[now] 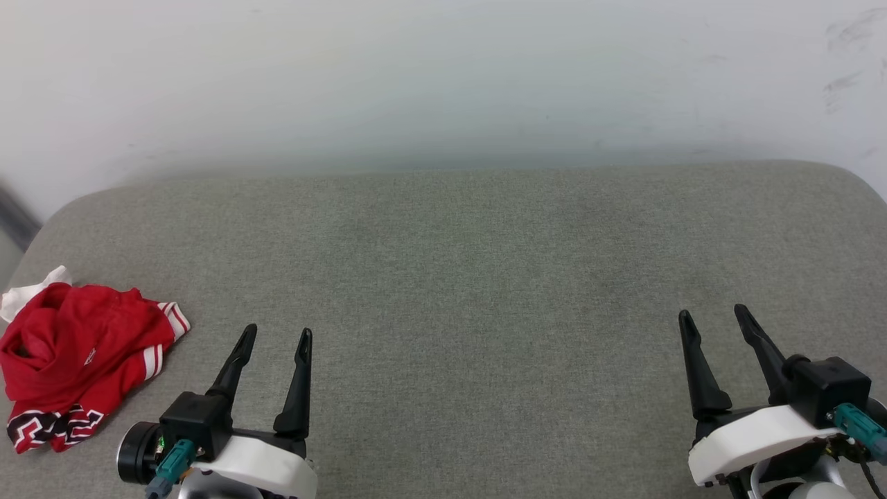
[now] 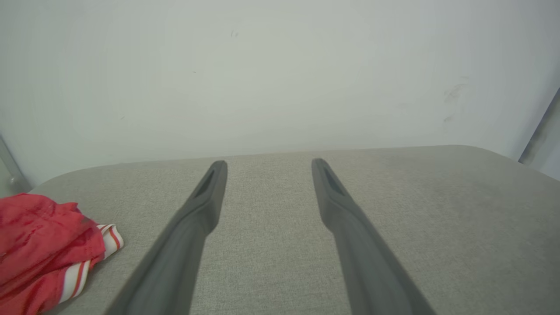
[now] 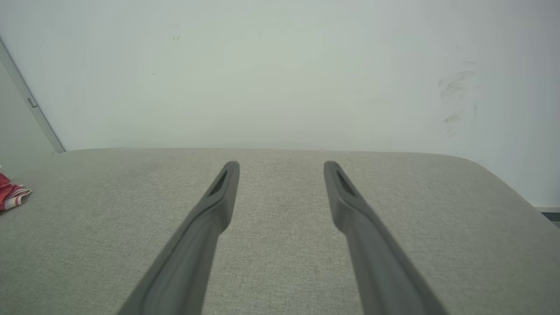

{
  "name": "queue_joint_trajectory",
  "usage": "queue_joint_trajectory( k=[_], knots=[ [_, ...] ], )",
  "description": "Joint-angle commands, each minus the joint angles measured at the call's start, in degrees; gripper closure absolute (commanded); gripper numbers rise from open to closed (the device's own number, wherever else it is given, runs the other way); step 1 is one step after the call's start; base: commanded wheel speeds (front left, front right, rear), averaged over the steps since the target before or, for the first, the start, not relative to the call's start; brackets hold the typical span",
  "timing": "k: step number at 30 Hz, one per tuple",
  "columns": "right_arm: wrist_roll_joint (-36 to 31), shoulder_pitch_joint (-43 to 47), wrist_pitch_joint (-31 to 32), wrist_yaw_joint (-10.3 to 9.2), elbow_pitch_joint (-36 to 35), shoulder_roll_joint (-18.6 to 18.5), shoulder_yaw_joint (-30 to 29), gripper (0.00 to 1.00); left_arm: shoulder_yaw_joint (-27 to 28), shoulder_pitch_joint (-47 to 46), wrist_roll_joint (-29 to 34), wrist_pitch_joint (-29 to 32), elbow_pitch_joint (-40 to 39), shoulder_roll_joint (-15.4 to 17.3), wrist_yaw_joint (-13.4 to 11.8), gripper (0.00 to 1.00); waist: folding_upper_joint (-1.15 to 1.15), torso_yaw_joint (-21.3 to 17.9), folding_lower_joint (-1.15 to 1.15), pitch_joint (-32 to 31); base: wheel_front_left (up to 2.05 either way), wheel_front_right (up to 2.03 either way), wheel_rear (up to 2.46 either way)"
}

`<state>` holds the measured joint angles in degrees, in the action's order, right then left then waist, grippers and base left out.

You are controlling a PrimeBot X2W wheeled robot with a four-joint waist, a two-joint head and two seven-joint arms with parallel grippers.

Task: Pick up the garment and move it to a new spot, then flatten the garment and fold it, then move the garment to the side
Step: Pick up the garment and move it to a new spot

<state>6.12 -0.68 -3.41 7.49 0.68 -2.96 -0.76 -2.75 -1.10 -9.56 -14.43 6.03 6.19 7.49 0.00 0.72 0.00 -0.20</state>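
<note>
Nearest you, your left fingers (image 1: 299, 381) are hanging spread and empty over the near-left part of the table (image 1: 450, 277); your right fingers (image 1: 698, 378) are hanging just as spread and empty at the near right, well apart from the left pair; both pairs are pointing away from you toward the far edge. The garment (image 1: 76, 360) is lying crumpled in a red heap just to the left of your left fingers, not touching them; it is sitting near the table's left edge, with its dark lettered part toward you and a striped white sleeve poking out toward the centre. Beyond the fingers, open grey fabric is running across the middle and the right side; the far corners are rounding off; the far edge is meeting a pale wall (image 1: 443, 83), which is showing scuffs toward its right.
</note>
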Motion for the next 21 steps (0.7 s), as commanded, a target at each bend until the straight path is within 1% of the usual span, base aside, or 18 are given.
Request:
queue_joint_trajectory(
  k=[1,4,7,13,19,20,21],
  knots=[
    [-0.97,0.34,-0.5,0.0,0.06,0.13,0.01,0.0,0.08,0.24,0.96,-0.55,0.04,-0.19,-0.01,0.0,0.0,0.03,0.0,-0.01,0.0,0.0,0.0],
    [-1.41,0.25,-0.75,0.0,0.29,0.14,0.06,0.0,0.1,0.28,1.68,-0.92,0.26,-0.23,-0.01,0.0,0.0,0.11,0.0,-0.05,0.0,0.0,0.0],
    [-0.38,0.12,-0.95,0.0,0.68,0.14,-0.01,0.0,0.3,-0.03,0.69,-0.91,0.4,-0.41,0.0,0.0,0.0,0.35,0.0,-0.03,0.0,0.0,0.0],
    [-0.01,0.05,-1.18,0.0,0.69,0.14,-0.01,0.0,0.36,-0.75,-0.17,-0.78,0.7,-0.56,0.0,0.0,0.0,1.96,0.0,-0.02,0.0,0.0,0.0],
    [-0.24,0.17,-1.14,0.0,-0.02,0.14,1.34,0.0,0.76,-1.33,0.19,-0.78,1.27,-0.47,-0.02,0.0,0.0,6.9,0.0,-0.07,0.0,0.0,0.0],
    [-0.24,0.17,-1.14,0.0,-0.02,0.14,1.34,0.0,0.76,-1.33,0.19,-0.78,1.27,-0.47,-0.02,0.0,0.0,6.9,0.0,-0.07,0.0,0.0,0.0],
    [-0.36,0.15,-1.0,-0.01,-0.2,0.13,2.08,0.0,1.17,-1.3,0.37,-0.78,1.4,-0.41,-0.03,0.0,0.0,8.62,0.0,-0.09,0.0,0.0,0.0]
  ],
)
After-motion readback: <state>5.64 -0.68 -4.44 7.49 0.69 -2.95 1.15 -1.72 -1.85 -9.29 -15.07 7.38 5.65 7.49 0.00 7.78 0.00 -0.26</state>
